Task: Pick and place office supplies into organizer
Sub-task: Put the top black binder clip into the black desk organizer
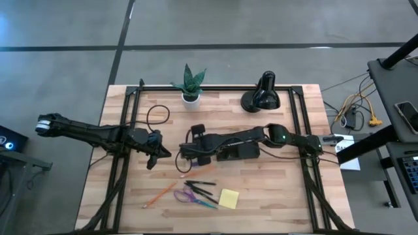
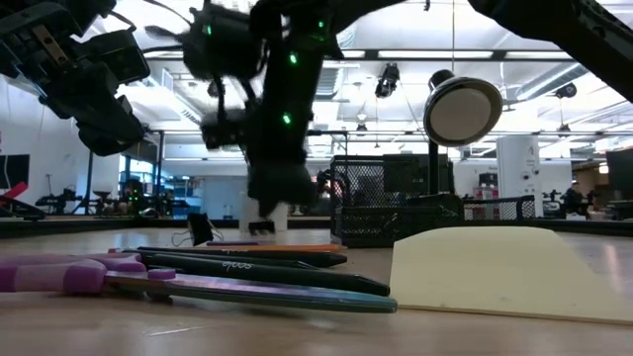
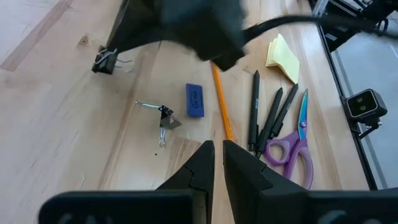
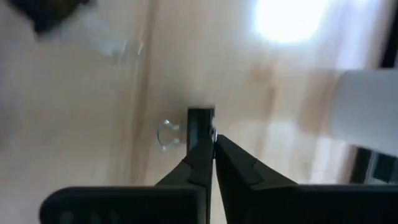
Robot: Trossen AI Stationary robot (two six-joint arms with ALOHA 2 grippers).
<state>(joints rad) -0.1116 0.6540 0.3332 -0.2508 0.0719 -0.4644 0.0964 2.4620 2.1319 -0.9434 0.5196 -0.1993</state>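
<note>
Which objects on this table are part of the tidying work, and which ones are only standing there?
Part of the job:
- purple-handled scissors
- square yellow sticky-note pad
- thin orange pencil
- black pens
- small blue eraser
- small black binder clip
- dark rectangular organizer

Only standing there:
- potted green plant
- black domed desk lamp

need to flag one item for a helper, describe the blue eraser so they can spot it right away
On the wooden table, find the cluster near the front edge: sticky pad, scissors, pens. In the left wrist view, the blue eraser lies beside the orange pencil, near a binder clip. It is the only small blue rounded block.
</note>
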